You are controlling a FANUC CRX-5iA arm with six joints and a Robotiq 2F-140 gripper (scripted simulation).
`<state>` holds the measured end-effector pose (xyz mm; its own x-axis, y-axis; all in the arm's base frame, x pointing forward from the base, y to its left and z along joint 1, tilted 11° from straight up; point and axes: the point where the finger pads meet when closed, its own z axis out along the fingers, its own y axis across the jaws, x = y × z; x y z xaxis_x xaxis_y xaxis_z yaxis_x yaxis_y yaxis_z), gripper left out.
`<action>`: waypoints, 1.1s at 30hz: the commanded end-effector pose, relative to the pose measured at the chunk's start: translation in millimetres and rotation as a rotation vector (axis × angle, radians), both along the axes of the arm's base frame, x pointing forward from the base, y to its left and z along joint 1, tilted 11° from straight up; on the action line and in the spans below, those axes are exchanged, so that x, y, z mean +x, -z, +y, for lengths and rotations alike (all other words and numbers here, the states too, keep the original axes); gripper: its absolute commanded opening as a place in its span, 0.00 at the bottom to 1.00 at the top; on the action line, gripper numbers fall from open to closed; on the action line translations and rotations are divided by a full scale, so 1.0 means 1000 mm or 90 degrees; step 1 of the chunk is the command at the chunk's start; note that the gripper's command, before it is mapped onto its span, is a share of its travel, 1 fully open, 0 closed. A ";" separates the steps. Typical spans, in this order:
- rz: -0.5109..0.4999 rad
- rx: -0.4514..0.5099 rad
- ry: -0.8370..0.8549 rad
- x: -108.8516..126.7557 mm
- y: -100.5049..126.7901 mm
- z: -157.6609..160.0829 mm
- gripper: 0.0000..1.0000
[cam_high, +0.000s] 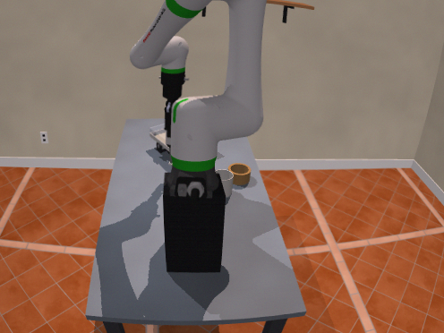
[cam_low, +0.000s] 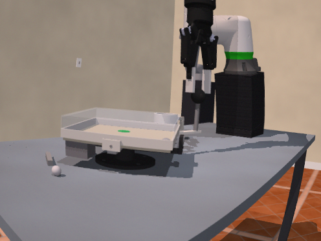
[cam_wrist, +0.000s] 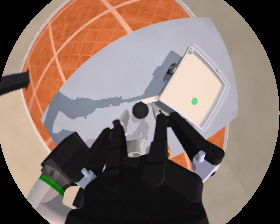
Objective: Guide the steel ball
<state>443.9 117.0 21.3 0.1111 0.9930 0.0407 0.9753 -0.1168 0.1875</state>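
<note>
The clear-lidded plate (cam_low: pixel 121 130) sits on a black round base (cam_low: pixel 124 160) and looks close to level. Its green printed spot (cam_low: pixel 123 131) is near the middle, and also shows in the wrist view (cam_wrist: pixel 194 101). I cannot make out the steel ball on the plate. A thin grey post with a black knob (cam_low: pixel 197 96) stands at the plate's right side. My gripper (cam_low: pixel 198 87) hangs straight down over the knob. Its fingers are partly apart, with the tips flanking the top of the knob. I see no firm hold.
A small white ball (cam_low: pixel 56 170) and a small tan block (cam_low: pixel 49 158) lie loose on the table left of the plate. A grey block (cam_low: pixel 76 149) stands under the plate's left end. A white cup (cam_high: pixel 225 183) and a wooden bowl (cam_high: pixel 239 174) stand beside the robot's black pedestal (cam_high: pixel 193 227).
</note>
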 end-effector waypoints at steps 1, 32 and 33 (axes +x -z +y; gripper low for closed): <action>0.000 0.000 0.000 0.000 0.002 0.000 0.42; 0.000 0.000 0.000 0.001 0.006 0.001 0.42; 0.000 0.000 0.000 0.001 0.006 0.001 0.42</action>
